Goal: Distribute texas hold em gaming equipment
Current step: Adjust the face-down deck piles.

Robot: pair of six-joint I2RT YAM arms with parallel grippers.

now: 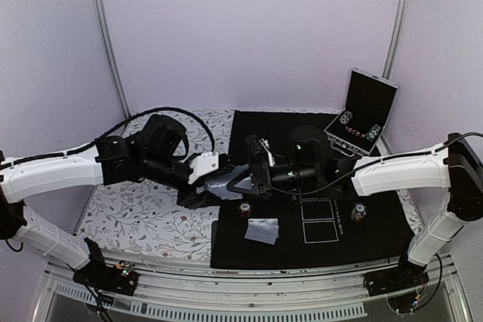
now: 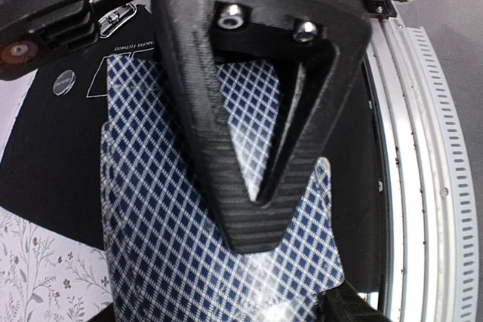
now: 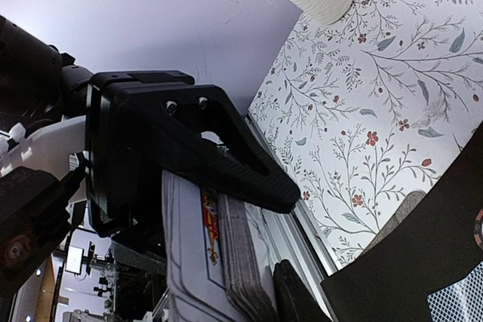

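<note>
Top camera overhead, rear — 2 wrist cameras close on cards (image 2: 151, 246).

Left gripper (image 2: 302, 277): two black printed fingers, closed over a fan of cards.
Upper finger (image 2: 226, 179): ribbed and triangular with an open middle, two screw heads at its wide end, lying across the card backs.
Lower finger (image 2: 355, 311): only its tip shows, at the bottom edge under the cards.
Playing cards (image 2: 158, 231): several, slightly fanned, with blue-and-white diamond lattice backs.
Black mat (image 2: 45, 164): under the cards, with a white printed outline and small lettering near the top left.
Round disc (image 2: 63, 82): dark, on the mat beside the outline.
Floral cloth (image 2: 38, 269): bottom left corner.
Black ribbed housing (image 2: 45, 16): top left, with a cable attached.
Slotted metal rail (image 2: 430, 171): runs along the right side.
</note>
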